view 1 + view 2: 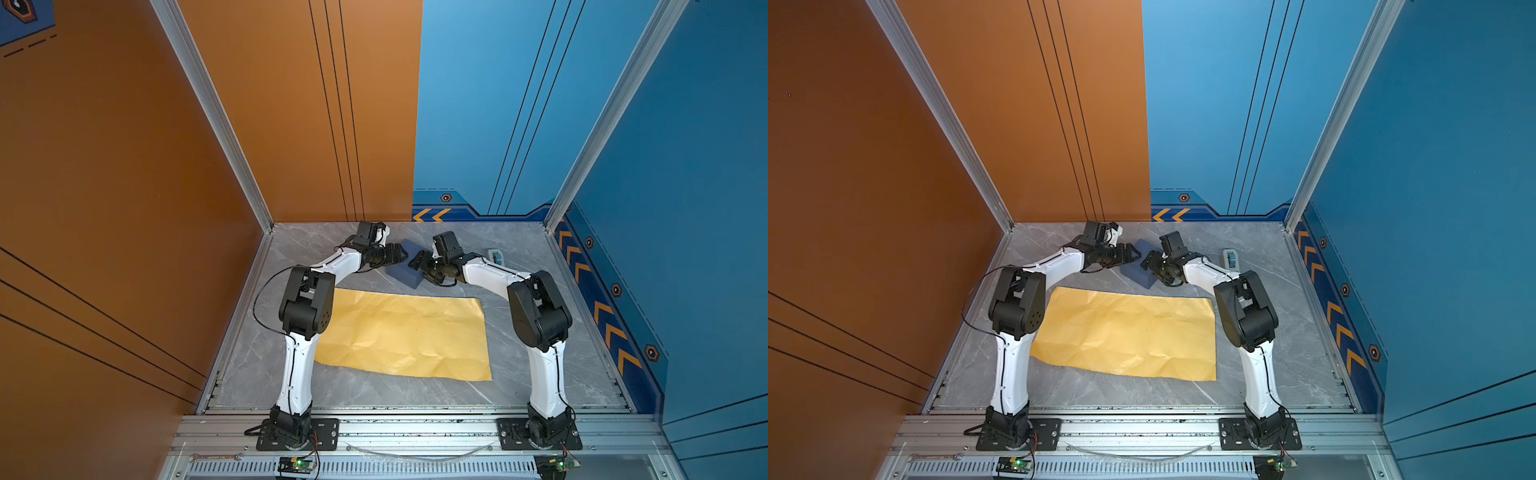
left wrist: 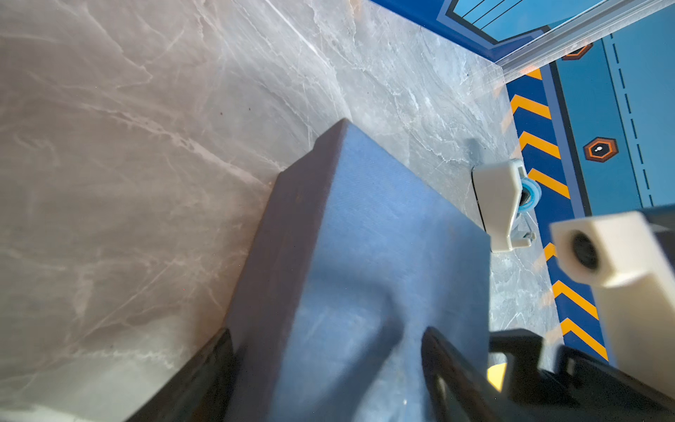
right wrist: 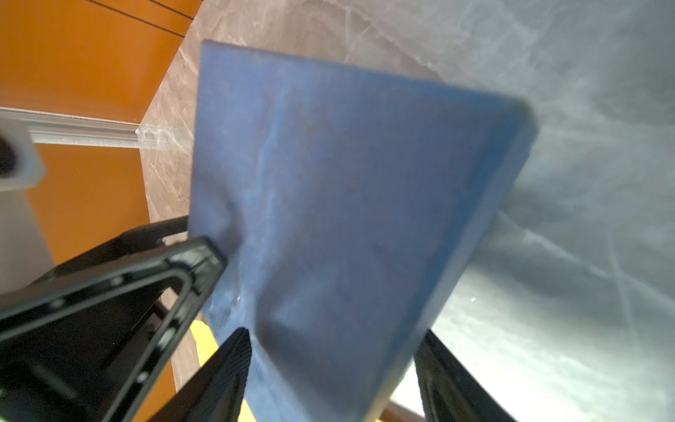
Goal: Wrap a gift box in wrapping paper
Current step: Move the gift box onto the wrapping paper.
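In both top views the small navy-blue cardboard gift box (image 1: 401, 275) is beyond the creased yellow wrapping paper (image 1: 403, 332) sheet, off it. Left wrist view — the left gripper (image 2: 328, 339) clamps it; a white plastic tape dispenser (image 2: 498, 204) stands clear. Right wrist view — the right gripper (image 3: 336, 347) clamps it too. We judge that placement onto the sheet comes next.

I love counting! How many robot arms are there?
2. The left arm stands left of the wrapping paper, the right arm right of it; both reach the gift box.

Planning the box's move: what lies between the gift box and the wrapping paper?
Only a narrow bare strip of tabletop separates gift box from wrapping paper; both top views show it.
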Controlling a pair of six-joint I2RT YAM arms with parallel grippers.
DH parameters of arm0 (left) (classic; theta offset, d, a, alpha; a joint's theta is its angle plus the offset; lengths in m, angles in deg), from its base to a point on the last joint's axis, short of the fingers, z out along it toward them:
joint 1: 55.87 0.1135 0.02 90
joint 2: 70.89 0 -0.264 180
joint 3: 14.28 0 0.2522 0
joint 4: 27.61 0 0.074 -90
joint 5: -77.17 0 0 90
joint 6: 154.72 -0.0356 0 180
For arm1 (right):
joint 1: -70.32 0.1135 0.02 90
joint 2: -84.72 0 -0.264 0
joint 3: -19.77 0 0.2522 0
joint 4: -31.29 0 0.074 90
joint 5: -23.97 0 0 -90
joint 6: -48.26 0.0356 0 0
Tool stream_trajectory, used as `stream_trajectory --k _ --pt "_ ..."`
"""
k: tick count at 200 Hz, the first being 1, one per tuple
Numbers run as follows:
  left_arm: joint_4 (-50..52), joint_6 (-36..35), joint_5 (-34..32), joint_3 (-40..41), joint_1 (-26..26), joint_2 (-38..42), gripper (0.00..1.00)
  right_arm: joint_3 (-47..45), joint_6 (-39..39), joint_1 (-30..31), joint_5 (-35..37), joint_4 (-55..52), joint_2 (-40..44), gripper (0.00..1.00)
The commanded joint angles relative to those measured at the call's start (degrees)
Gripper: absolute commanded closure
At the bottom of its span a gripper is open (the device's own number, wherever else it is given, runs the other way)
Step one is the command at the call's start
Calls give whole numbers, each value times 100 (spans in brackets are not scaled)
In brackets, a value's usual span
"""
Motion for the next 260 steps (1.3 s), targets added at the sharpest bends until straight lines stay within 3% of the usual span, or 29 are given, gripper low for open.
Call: stream_trajectory --k 1,147,213,256,260 --pt "128 -37 543 121 -95 252 19 10 77 262 -112 209 394 27" --pt "138 -148 936 522 -79 497 20 -775 270 737 409 139 1092 27" --pt "356 -379 747 878 -143 792 18 -1465 453 914 588 303 1468 25" --pt "588 -755 380 851 9 989 15 -2093 482 881 599 335 2022 10" --pt "596 -771 378 828 32 993 9 -2174 481 863 592 339 2101 9"
